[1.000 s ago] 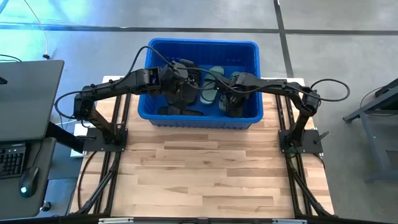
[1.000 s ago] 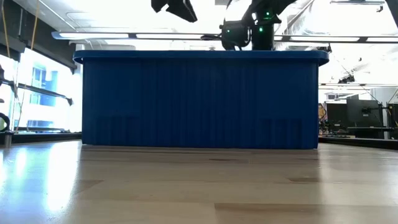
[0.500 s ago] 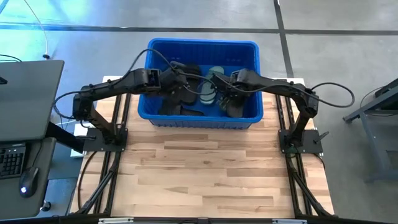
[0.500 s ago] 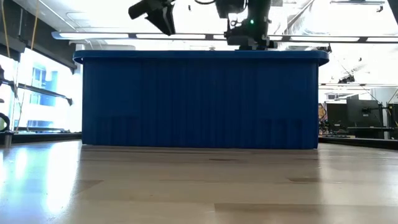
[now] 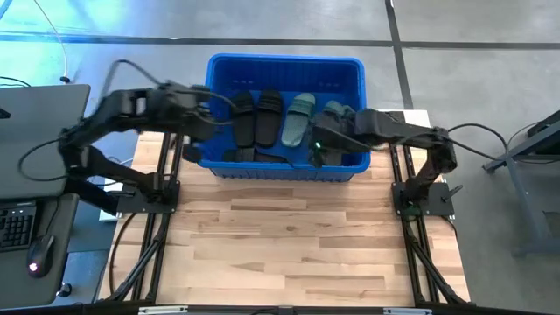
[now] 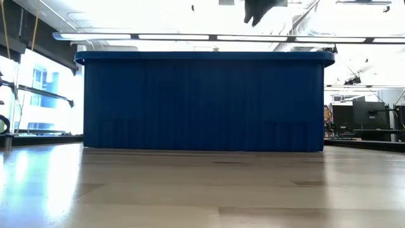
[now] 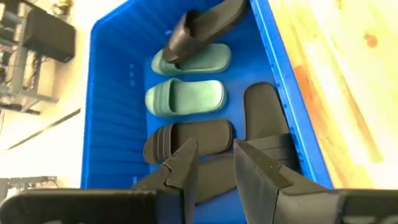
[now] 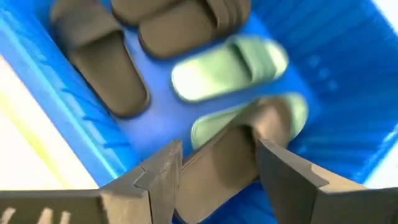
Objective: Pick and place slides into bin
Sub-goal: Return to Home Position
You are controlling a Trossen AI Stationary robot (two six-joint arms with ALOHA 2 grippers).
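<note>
Left jaws: standing spread and pinching nothing; the left gripper (image 5: 203,131) is hovering at the left rim of the large, bright blue, ribbed plastic bin (image 5: 284,61).
Right jaws: also standing spread and empty; the right gripper (image 5: 320,144) is hanging above the bin's right near corner.
Slides: four black rubber slides (image 5: 269,115) and two sage green rubber slides (image 5: 299,118) are lying inside the bin, one black leaning on a green one.
Bin: sitting at the far edge of the light wooden counter (image 5: 289,245).

Grey concrete floor (image 5: 490,87), wooden table (image 5: 289,245), ceiling strip lights (image 6: 177,37), bright window (image 6: 38,82)
</note>
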